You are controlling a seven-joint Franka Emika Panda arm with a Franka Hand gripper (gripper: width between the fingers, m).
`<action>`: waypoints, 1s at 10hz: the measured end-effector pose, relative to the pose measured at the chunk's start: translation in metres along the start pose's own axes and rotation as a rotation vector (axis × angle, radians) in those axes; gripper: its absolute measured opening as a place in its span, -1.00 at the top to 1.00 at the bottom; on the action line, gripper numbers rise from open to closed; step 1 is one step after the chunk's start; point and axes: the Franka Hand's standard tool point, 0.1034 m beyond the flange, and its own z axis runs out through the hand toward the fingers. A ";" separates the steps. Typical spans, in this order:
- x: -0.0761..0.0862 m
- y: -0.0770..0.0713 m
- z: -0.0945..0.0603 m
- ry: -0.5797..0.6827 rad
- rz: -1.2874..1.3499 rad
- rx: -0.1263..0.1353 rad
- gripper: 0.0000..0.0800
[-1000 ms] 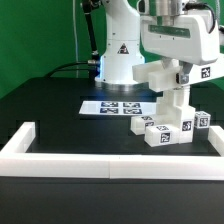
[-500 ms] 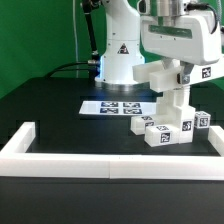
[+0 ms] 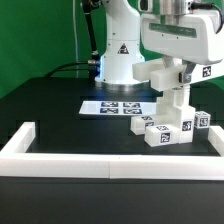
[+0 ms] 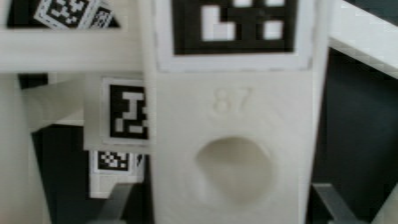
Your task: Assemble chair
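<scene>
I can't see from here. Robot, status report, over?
End effector shut on chair part. Other parts clustered below, beside marker board. Nothing seen in the way.

The Panda arm (image 3: 175, 40) reaches straight down, wrist vertical, its end effector (image 3: 181, 74) clamped on a white chair slab (image 4: 231, 120).

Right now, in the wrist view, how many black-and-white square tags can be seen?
5. One tag on the near slab with the oval hollow; two behind that slab; two farther back, at the top left. Others may be hidden.
</scene>
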 end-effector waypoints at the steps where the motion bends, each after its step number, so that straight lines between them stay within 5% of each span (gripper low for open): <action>1: 0.000 0.000 0.000 -0.001 0.001 0.000 0.27; 10: -0.010 -0.008 -0.005 0.045 -0.033 0.018 0.27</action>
